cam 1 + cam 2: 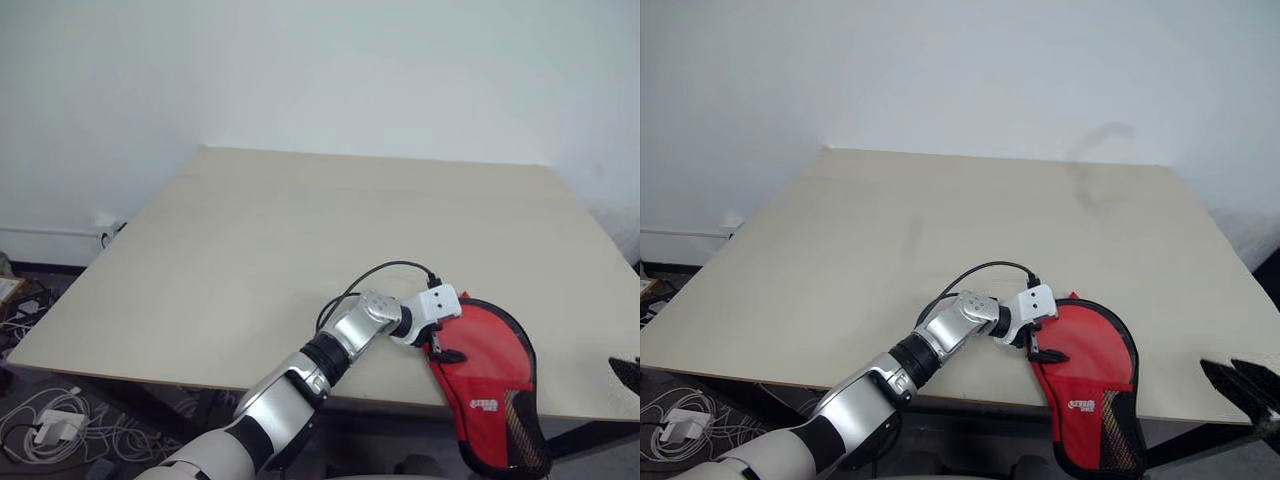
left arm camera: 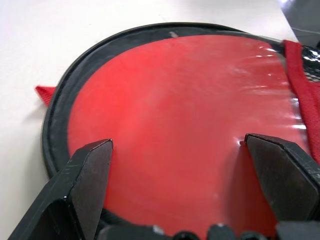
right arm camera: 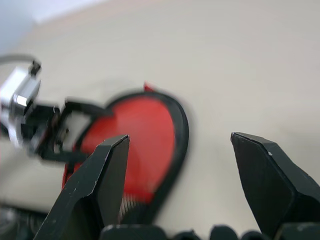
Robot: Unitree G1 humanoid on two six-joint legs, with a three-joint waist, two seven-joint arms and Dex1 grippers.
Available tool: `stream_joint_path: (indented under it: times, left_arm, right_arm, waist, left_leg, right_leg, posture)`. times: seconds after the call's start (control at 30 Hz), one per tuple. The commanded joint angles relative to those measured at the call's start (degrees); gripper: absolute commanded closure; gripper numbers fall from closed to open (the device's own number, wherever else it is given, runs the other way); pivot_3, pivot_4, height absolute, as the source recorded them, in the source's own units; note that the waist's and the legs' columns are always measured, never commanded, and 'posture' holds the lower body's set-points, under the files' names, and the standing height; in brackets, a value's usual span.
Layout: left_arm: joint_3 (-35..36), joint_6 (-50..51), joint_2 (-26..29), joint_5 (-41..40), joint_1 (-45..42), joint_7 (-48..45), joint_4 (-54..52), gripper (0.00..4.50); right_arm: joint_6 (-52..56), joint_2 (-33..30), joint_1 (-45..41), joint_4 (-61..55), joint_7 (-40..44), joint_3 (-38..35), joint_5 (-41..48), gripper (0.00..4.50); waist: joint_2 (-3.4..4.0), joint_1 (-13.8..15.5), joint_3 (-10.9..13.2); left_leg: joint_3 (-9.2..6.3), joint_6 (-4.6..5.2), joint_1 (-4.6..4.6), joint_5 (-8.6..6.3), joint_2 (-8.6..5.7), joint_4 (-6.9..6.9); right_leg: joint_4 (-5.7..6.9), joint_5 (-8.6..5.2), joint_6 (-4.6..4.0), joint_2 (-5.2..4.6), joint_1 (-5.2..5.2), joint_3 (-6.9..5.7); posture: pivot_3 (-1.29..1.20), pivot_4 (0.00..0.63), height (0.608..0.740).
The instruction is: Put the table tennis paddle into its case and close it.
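Left eye view gives you the count: one case (image 1: 488, 385), one tabletop (image 1: 300, 240), and two grippers. The red case with black piping lies at the tabletop's near right edge, round end on the surface and narrow mesh end hanging over the edge toward you. Through its clear window you see a red face filling the round end, probably the paddle, but you can't really confirm that.

Your left gripper (image 2: 180, 150) sits right over the round end, jaws spread wide with one black finger on each side of the red face and nothing pinched between them. It comes in from the case's left side, at the edge nearest the arm.

Your right gripper (image 3: 180, 165) is also open and empty, off to the right of the case and clear of it, with the case lying ahead between its fingers.
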Motion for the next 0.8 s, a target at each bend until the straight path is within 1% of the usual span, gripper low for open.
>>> stream_joint_path:
  times: [0.03,0.07,0.13,0.2,0.3,0.4,0.47,0.57,0.67,0.8]
  left_arm:
    - [2.64,0.55,1.97,-0.14,-0.8,-1.56,-4.14,0.0]
    - [3.89,1.2,3.5,-0.82,-0.82,-2.31,-6.56,0.0]
    - [6.59,4.0,6.79,-2.63,-0.54,-4.15,-12.08,0.0]
    - [8.69,7.26,11.06,-4.28,0.49,-6.6,-18.51,0.0]
    - [11.98,11.62,19.75,-7.25,4.12,-10.66,-29.27,0.0]
    - [14.77,14.89,29.12,-10.34,9.78,-14.98,-39.0,0.0]
    - [17.96,20.06,33.77,-13.86,13.06,-16.1,-43.95,0.0]
    - [20.29,25.48,37.8,-15.84,17.11,-14.35,-48.79,0.0]
    - [19.79,25.07,41.05,-14.01,22.05,-12.59,-51.82,0.0]
    - [19.26,24.78,43.01,-12.82,26.81,-10.36,-54.17,0.0]
  right_arm:
    - [-4.87,1.46,-6.07,-2.63,-4.79,5.57,-3.0,1.0]
    - [-7.36,2.6,-8.28,-2.68,-6.17,7.58,-4.9,1.0]
    - [-9.39,4.25,-11.96,-2.46,-8.65,11.41,-7.06,1.0]
    - [-10.17,4.89,-14.16,-2.51,-8.88,15.06,-8.1,1.0]
    - [-11.12,4.92,-15.29,-3.2,-8.33,20.07,-9.72,1.0]
    - [-12.6,3.76,-16.11,-1.57,-6.07,23.36,-11.44,1.0]
    - [-12.96,3.25,-17.22,-0.49,-5.14,24.8,-11.88,1.0]
    - [-13.79,2.0,-18.99,2.15,-3.25,25.6,-12.5,1.0]
    - [-13.87,1.2,-19.92,3.08,-2.52,26.0,-12.58,1.0]
    - [-13.6,1.5,-21.32,3.32,-3.08,26.1,-12.05,1.0]
  waist:
    - [0.32,-0.1,0.19]
    - [0.43,-0.22,0.28]
    - [0.69,-0.56,0.34]
    - [0.79,-0.87,0.36]
    - [1.05,-1.1,0.3]
    - [1.21,-1.31,0.3]
    - [1.19,-1.39,0.42]
    - [1.18,-0.99,0.72]
    - [1.2,-0.99,0.82]
    - [1.21,-1.14,0.85]
  left_leg:
    - [0.02,0.0,-0.04,0.01,-0.03,0.01]
    - [0.05,0.0,-0.11,0.02,-0.06,0.02]
    - [0.08,-0.06,-0.37,0.06,-0.08,0.02]
    - [0.04,-0.47,-0.7,0.3,-0.17,0.04]
    - [-0.01,-0.65,-1.1,0.43,-0.21,0.05]
    - [0.03,-0.67,-1.18,0.43,-0.21,0.04]
    - [0.07,-0.65,-1.19,0.43,-0.25,0.06]
    - [0.03,-0.63,-1.18,0.42,-0.27,0.25]
    - [-0.01,-0.58,-1.0,0.43,-0.29,0.29]
    - [-0.05,-0.6,-0.93,0.44,-0.25,0.26]
  right_leg:
    - [0.02,0.07,-0.11,0.0,-0.09,0.03]
    - [0.05,0.18,-0.27,-0.01,-0.2,0.09]
    - [0.2,0.22,-0.33,0.0,-0.56,0.13]
    - [0.51,0.23,-0.37,-0.01,-0.99,0.21]
    - [0.8,0.22,-0.42,-0.02,-1.55,0.27]
    - [0.79,0.22,-0.44,-0.04,-1.67,0.3]
    - [0.77,0.22,-0.44,-0.07,-1.65,0.33]
    - [0.81,0.22,-0.43,-0.08,-1.53,0.28]
    - [0.81,0.22,-0.43,-0.09,-1.28,0.22]
    - [0.84,0.22,-0.43,-0.05,-1.23,0.19]
  posture:
    - [0.0,0.0,0.716]
    - [0.0,0.0,0.716]
    - [0.0,0.0,0.716]
    - [0.0,0.0,0.716]
    - [0.0,0.0,0.716]
    - [0.0,0.0,0.716]
    - [0.0,0.0,0.716]
    - [0.0,0.0,0.716]
    - [0.0,0.0,0.716]
    - [0.0,0.0,0.716]
